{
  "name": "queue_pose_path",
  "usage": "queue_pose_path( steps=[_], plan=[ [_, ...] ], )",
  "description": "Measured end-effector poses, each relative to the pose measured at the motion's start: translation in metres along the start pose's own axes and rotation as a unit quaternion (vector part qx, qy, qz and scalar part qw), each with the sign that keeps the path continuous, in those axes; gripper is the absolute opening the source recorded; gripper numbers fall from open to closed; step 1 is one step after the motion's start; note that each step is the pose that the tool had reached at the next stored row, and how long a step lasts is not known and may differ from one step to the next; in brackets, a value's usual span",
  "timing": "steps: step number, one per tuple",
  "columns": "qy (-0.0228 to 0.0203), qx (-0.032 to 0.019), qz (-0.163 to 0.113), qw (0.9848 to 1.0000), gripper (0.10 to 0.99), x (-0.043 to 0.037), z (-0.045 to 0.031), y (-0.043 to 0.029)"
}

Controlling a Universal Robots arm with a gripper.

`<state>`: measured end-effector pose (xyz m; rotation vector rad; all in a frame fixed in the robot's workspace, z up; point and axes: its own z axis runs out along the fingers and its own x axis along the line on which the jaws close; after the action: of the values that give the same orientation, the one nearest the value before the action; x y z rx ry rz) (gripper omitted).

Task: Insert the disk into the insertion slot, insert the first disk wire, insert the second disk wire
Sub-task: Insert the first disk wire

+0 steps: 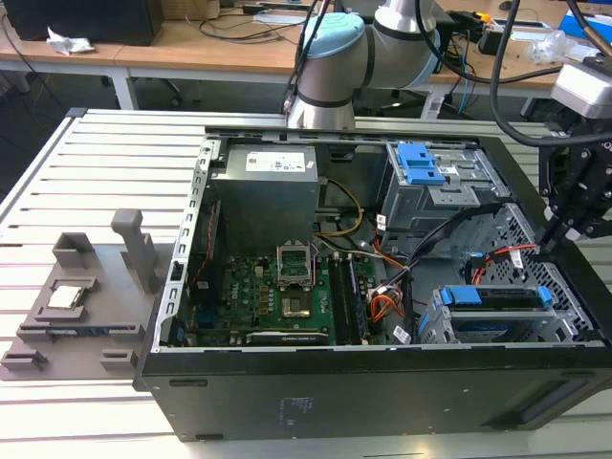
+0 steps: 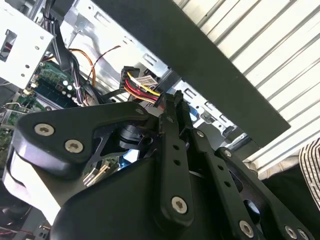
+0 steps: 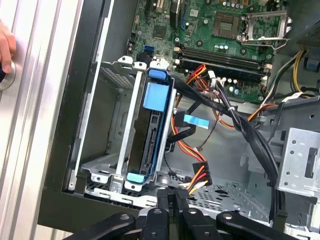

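Fingers [image 3: 164,204] clenched on disk wire [image 3: 199,176] plug, contact partly hidden; disk [image 3: 148,145] seated in insertion slot [image 3: 131,120].

A: Disk status?
B: The disk [image 3: 152,125], in its blue carrier, is seated inside the insertion slot [image 3: 127,120], the low grey perforated cage.
A: Wires?
B: Red-yellow-black disk wire [image 3: 199,175] is loose beside the cage, with its black plug pinched in the jaws of the gripper [image 3: 173,194].
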<state>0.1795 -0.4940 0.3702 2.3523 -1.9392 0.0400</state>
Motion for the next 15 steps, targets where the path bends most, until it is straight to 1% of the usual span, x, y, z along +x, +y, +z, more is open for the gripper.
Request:
queue_pose_path(
  steps=[1,2,5,6,9,12,15],
  plan=[
    [0.0000,0.0001,0.000,1.0000,0.173,-0.0010,0.0002,0.0052],
    [0.0000,0.0002,0.000,1.0000,0.173,-0.0025,0.0007,0.0128],
    [0.0000,0.0003,0.000,1.0000,0.173,-0.0049,0.0017,0.0246],
    [0.0001,0.0003,0.000,1.0000,0.173,-0.0053,0.0019,0.0267],
    [0.0000,0.0003,0.000,1.0000,0.173,-0.0073,0.0035,0.0367],
    [0.0001,0.0003,0.000,1.0000,0.173,-0.0074,0.0071,0.0406],
    [0.0001,0.0003,0.000,1.0000,0.173,-0.0044,0.0088,0.0431]
  ],
)
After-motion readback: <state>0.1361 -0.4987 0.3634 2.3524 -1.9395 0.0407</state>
